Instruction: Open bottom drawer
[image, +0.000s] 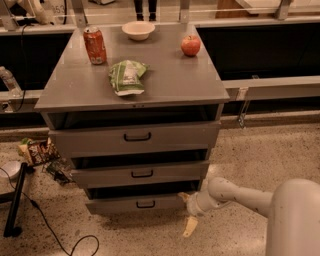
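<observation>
The bottom drawer (135, 204) is the lowest of three grey drawers in the cabinet (150, 85). Its low front panel has a small black loop handle (145, 204) at the centre, and a dark gap shows above the panel. My gripper (187, 212) is at the drawer's right end, close to the floor. It is open: one fingertip (183, 197) is by the panel's right corner and the other (190, 227) hangs lower over the floor. It holds nothing and is well right of the handle.
On the cabinet top are a red can (95, 45), a green bag (127, 76), a white bowl (138, 30) and a red apple (190, 45). Snack packets (36, 151), a black stand (14, 200) and a cable (55, 235) lie on the floor to the left.
</observation>
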